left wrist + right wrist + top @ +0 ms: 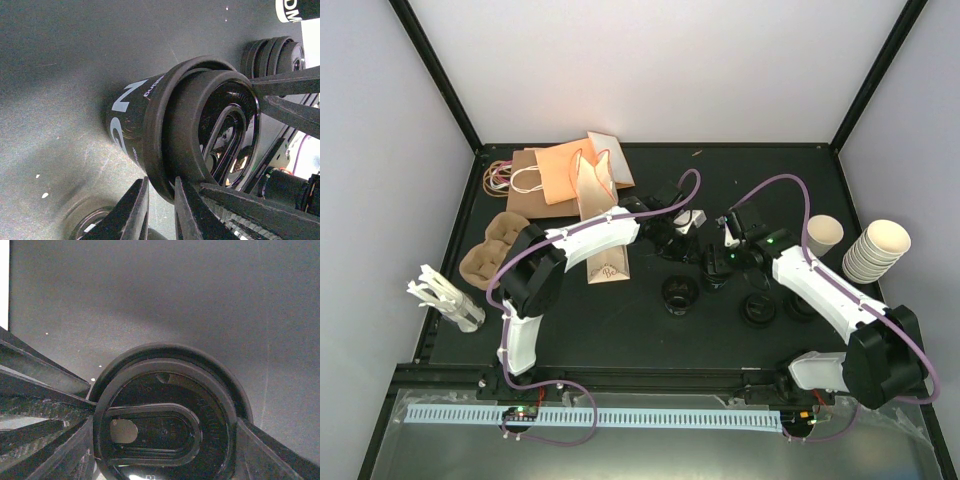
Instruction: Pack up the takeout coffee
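Observation:
A black cup [131, 117] with white print lies tilted between both grippers, and a black lid [220, 130] sits on its mouth. My left gripper [161, 207] is shut on the lower rim of that lid. My right gripper [165, 440] is shut around the lidded top of the cup [165, 430], one finger on each side. In the top view the two grippers, left [680, 238] and right [722, 258], meet mid-table. The takeout coffee [823, 236] is this black lidded cup; a single cream paper cup stands upright to the right of the right arm, with no gripper on it.
A stack of cream cups [877, 250] stands at the far right. Black lids [678, 295] [757, 308] lie in front of the grippers. Paper bags [565, 175] and brown cup carriers [495, 245] fill the back left. A clear holder [448, 298] sits at the left edge.

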You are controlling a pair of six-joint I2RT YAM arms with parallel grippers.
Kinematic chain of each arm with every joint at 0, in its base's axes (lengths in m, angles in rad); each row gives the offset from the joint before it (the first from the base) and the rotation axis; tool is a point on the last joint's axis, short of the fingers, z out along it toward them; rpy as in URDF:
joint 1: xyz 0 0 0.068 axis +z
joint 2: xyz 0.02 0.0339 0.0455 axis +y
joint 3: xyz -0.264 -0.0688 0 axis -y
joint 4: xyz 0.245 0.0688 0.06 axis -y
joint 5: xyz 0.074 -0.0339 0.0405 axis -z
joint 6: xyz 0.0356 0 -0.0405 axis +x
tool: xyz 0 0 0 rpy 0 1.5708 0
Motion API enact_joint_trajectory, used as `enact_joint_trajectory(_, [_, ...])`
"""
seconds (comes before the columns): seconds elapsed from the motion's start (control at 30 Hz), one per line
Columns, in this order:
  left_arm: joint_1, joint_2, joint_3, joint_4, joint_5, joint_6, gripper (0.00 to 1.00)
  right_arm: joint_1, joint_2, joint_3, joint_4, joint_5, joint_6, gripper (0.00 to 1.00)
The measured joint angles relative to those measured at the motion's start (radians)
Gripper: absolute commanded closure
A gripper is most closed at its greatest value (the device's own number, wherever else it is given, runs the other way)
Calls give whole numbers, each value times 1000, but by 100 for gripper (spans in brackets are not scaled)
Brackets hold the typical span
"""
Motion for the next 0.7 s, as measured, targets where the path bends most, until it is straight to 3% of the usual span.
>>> enact_joint_trajectory(0.7, [8,14,-13,29,17,0,87,13,35,27,-18,27,-11,41])
